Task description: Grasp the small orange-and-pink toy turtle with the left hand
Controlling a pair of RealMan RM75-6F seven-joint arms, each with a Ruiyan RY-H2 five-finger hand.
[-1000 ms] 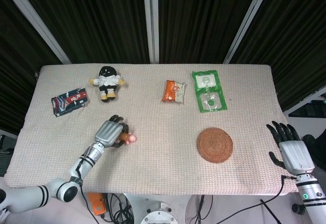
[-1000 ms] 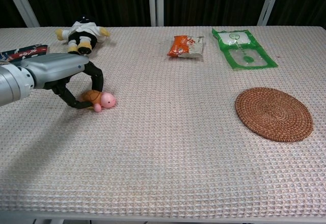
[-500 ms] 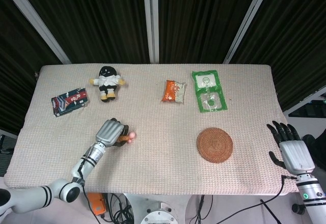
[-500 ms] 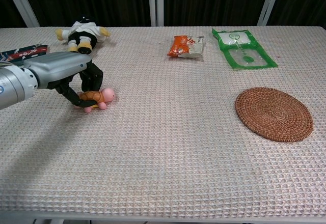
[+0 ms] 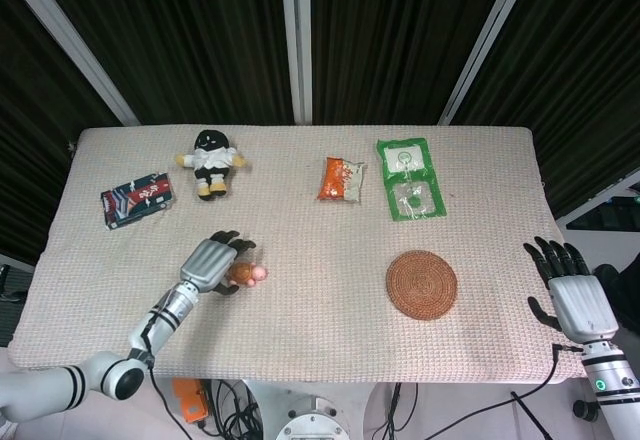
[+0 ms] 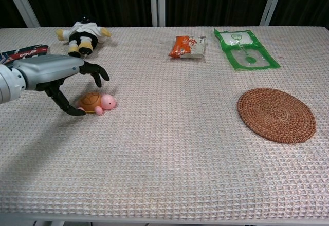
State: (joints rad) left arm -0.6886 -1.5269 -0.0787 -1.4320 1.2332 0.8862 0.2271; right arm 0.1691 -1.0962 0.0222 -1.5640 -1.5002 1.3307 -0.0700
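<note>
My left robot hand point(image 6: 61, 79) hovers spread, holding nothing, just left of the small orange-and-pink toy turtle point(image 6: 97, 102), which lies on the beige woven table point(image 6: 175, 149) cover. If I curl too shallowly, my fingertips point(image 6: 101, 74) may skid off its rounded shell and nudge it away toward the round brown woven coaster point(image 6: 276, 114).

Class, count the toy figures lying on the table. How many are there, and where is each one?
2. The toy turtle lies near the left hand's spread fingers, and the plush doll lies at the table's far left edge. None appears hidden.
</note>
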